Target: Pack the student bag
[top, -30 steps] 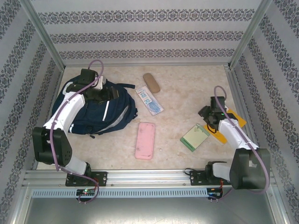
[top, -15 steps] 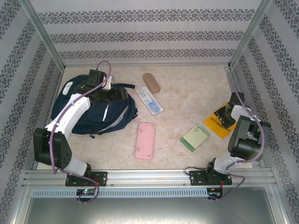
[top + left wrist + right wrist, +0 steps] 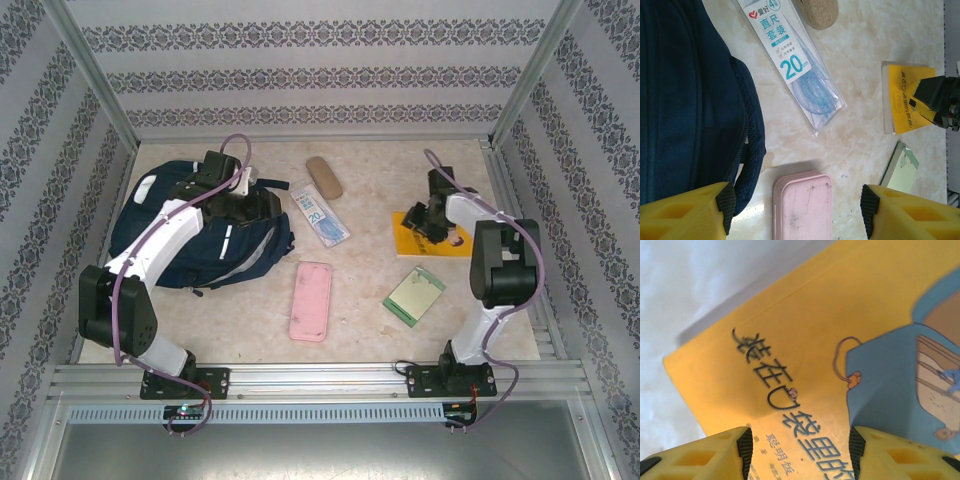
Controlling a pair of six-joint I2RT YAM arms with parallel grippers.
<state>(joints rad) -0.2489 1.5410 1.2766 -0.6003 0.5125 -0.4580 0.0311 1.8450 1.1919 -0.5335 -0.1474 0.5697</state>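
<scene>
Jaws of the left gripper (image 3: 795,212) stand wide apart and empty above the right edge of the large navy-blue fabric backpack (image 3: 200,248), which lies at the far left of the pale marbled tabletop (image 3: 385,180). Those of the right gripper (image 3: 800,450) are half open over a yellow paperback book's (image 3: 410,241) cover; whether they touch it cannot be told.

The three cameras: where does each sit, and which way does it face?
Top external: above and behind the arms, looking down on the table; both arms show, left gripper at the student bag, right gripper at the yellow book.
Left wrist: on the left arm, facing down beside the bag; its yellow fingers frame the pink case.
Right wrist: close over the book's cover; its fingers at the bottom.
Shared: top and left wrist both show the ruler pack.
</scene>
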